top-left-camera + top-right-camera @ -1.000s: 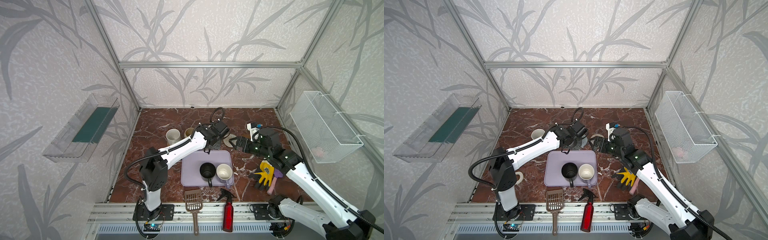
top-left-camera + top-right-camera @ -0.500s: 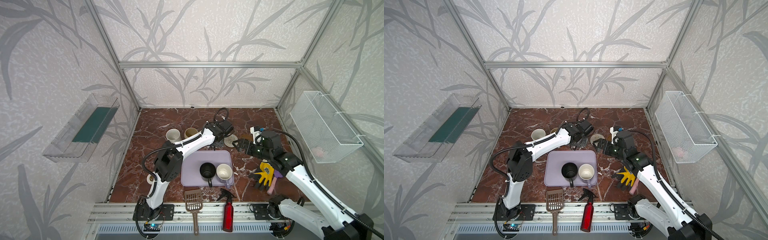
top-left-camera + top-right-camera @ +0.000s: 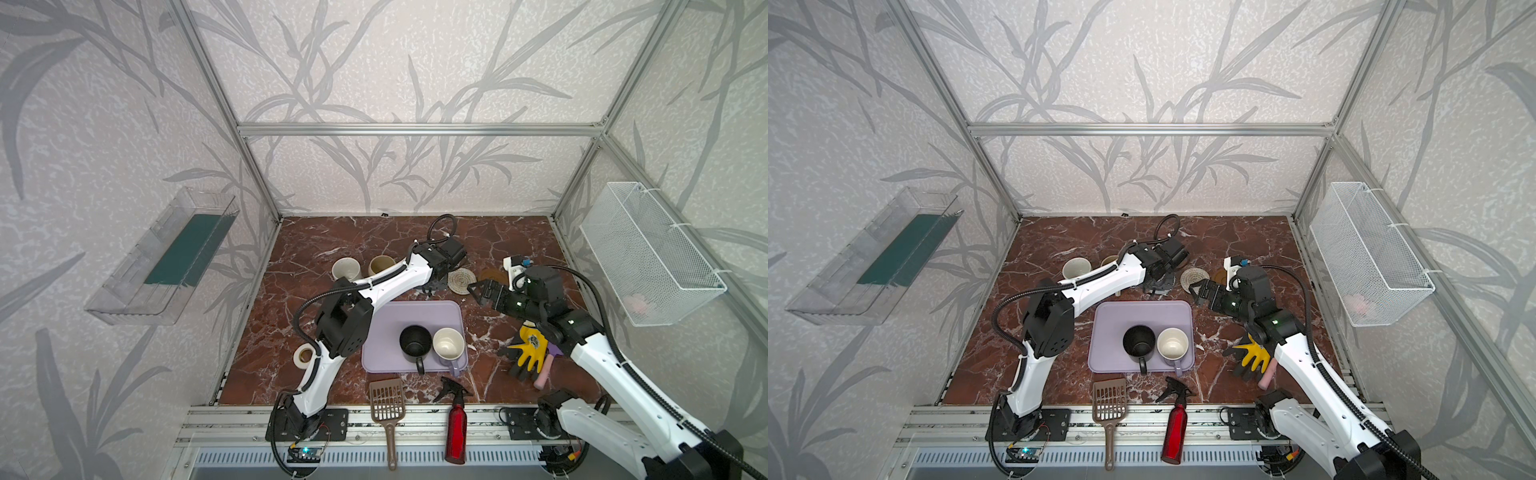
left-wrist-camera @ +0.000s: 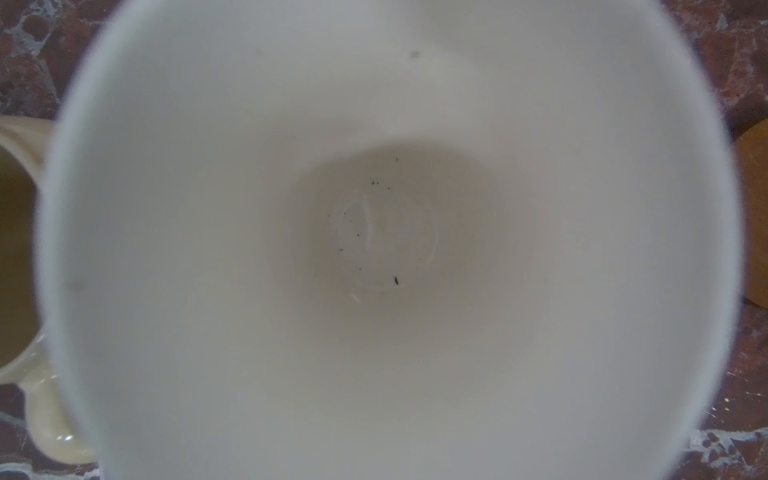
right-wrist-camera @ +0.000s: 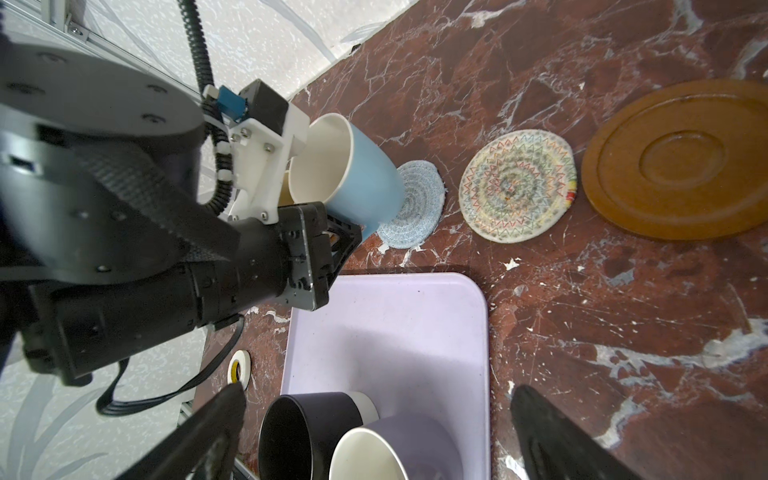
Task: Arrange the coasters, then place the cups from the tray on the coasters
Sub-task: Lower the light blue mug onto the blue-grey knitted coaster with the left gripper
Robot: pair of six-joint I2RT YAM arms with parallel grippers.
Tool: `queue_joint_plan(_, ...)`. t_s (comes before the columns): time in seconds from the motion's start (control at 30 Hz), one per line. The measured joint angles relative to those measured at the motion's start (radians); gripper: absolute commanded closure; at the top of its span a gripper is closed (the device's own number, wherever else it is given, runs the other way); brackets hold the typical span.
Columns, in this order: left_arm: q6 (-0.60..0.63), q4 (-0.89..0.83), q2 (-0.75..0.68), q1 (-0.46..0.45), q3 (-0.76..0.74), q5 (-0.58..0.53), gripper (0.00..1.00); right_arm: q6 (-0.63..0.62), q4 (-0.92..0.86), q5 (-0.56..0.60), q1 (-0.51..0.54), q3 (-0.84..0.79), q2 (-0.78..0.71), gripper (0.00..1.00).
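Red-brown marble tabletop (image 3: 324,249) covered the cell floor, and your left gripper (image 5: 340,235) was clamped on the light-blue mug (image 5: 365,174). That mug hung tipped over the light-blue rope coaster (image 5: 419,216), its base covering one edge of the disc and not the middle; I could not tell whether they touched. Your left arm reached long past the far edge of the lavender tray (image 5: 395,332), wrist bent down. Your right gripper (image 3: 478,289) hovered empty, jaws spread wide, just off the tray's far right corner, so the left arm was plainly the nearer. The black mug (image 5: 303,428) and lavender mug (image 5: 419,436) stood on the tray.
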Motion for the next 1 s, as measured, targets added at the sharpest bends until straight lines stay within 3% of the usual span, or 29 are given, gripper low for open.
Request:
queue_joint_plan(0.27,0.001,-0.025,0.067,0.002,0.064,-0.002,1.00,-0.011,0.015,-0.017,-0.004,0.000,0.001,0.01)
queue_joint_plan(1.0,-0.016,-0.037,0.077,0.007,0.065,0.009,1.00,-0.022,0.020,-0.023,-0.022,-0.014,-0.008,0.01)
